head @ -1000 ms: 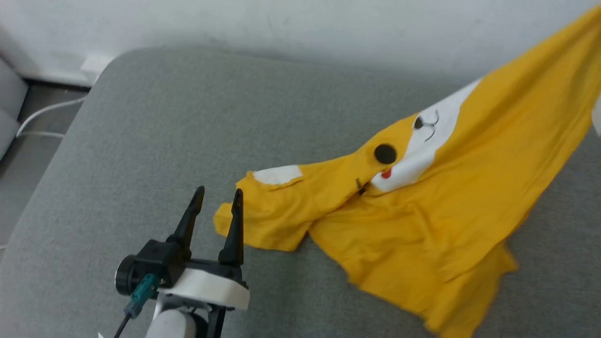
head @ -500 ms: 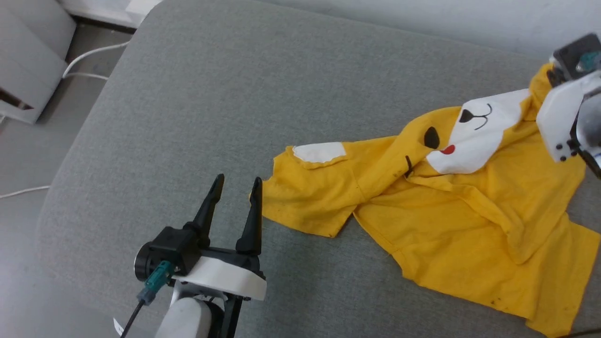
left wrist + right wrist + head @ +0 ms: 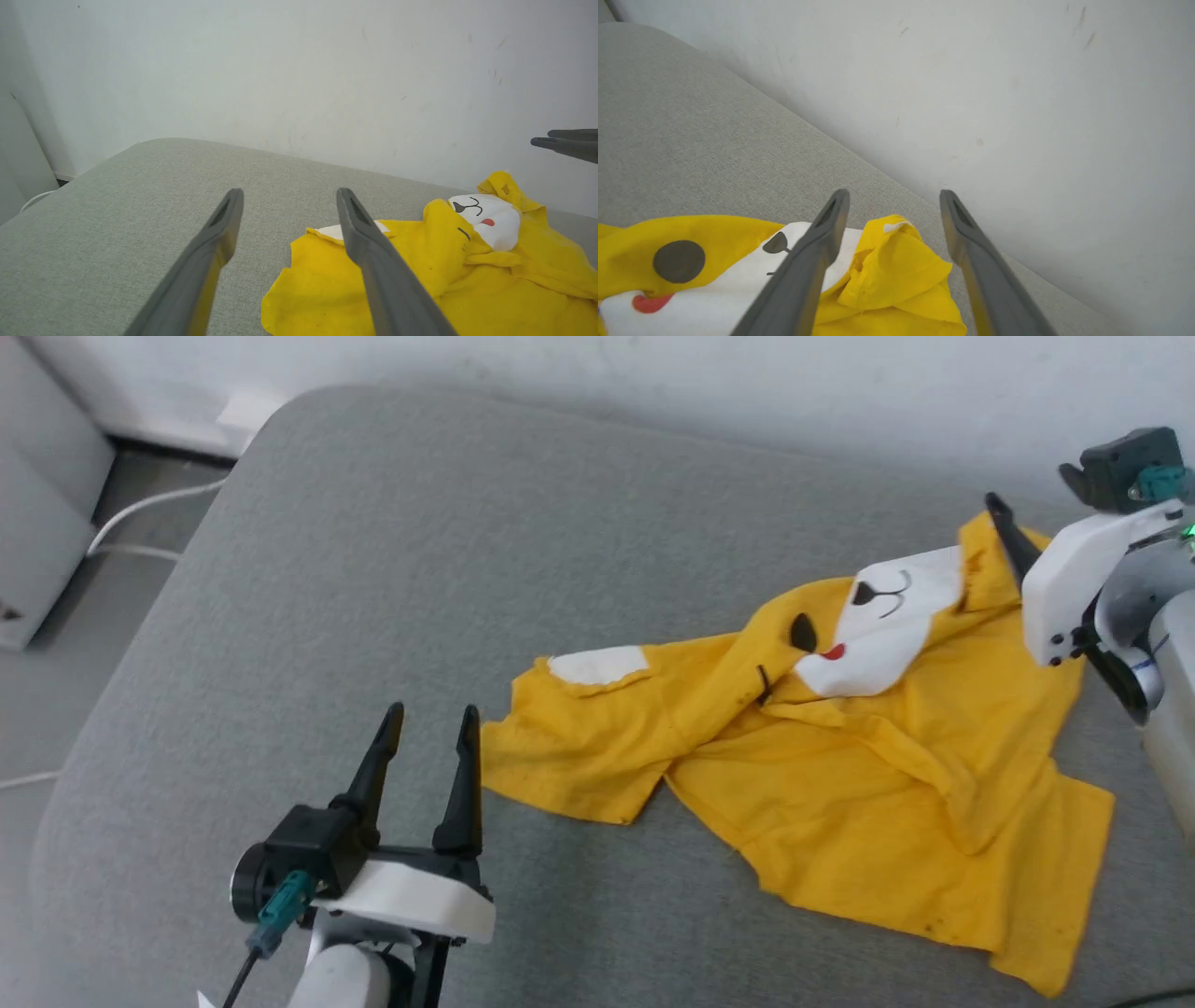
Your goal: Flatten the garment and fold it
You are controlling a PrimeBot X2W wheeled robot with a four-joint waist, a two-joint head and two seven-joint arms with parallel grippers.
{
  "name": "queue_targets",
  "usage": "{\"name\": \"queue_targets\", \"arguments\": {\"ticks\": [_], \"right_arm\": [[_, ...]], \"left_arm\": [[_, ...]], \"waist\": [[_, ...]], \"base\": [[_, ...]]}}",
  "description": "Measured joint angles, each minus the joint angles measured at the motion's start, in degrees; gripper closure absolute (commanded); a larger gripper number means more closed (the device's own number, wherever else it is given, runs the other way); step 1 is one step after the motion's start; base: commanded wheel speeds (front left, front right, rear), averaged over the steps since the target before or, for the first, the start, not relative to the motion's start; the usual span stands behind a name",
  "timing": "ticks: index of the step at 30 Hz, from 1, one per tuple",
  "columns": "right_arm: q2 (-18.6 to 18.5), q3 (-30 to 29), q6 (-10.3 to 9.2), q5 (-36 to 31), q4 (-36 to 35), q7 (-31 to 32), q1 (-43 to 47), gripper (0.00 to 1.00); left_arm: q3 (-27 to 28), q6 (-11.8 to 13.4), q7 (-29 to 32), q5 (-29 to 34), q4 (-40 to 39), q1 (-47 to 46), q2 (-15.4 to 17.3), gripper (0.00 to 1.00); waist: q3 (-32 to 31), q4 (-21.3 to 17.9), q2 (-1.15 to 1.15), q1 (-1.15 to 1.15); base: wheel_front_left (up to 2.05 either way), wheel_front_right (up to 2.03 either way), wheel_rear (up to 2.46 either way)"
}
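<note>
Yellow shirt (image 3: 840, 775) rumpled; left end effector (image 3: 433, 711) and right end effector (image 3: 894, 193) spread, apparently empty: pinch opposite edges, draw apart.

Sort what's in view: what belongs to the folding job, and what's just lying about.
Job in hand:
- yellow garment, crumpled on the grey cushion
- left gripper, open, beside the garment's near end
- right gripper, open, over its far end

Lying about:
- white cable, off the cushion's corner
- pale furniture at the left edge
</note>
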Motion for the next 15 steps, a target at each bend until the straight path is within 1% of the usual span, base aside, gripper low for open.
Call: {"name": "queue_targets", "arguments": {"ticks": [4,9,15], "right_arm": [[-0.3,1.03,0.0,4.01,-5.94,-1.13,4.33,0.0],[-0.7,-0.26,-0.01,7.66,-16.19,-0.41,13.86,0.0],[0.37,-1.56,-0.01,8.54,-29.91,6.92,27.69,0.0]], "left_arm": [[1.18,-0.37,0.01,0.32,-0.24,1.62,-0.01,0.0],[2.02,-0.51,0.0,0.41,-0.38,2.81,-0.04,0.0],[2.34,-0.92,0.0,0.41,-0.32,3.6,-0.08,0.0]], "waist": [[-2.4,-2.83,0.0,-0.01],[-4.88,-6.51,0.0,-0.01],[-6.72,-10.29,0.0,-0.01]], "base": [[0.0,0.0,0.0],[0.0,0.0,0.0],[0.0,0.0,0.0]]}}
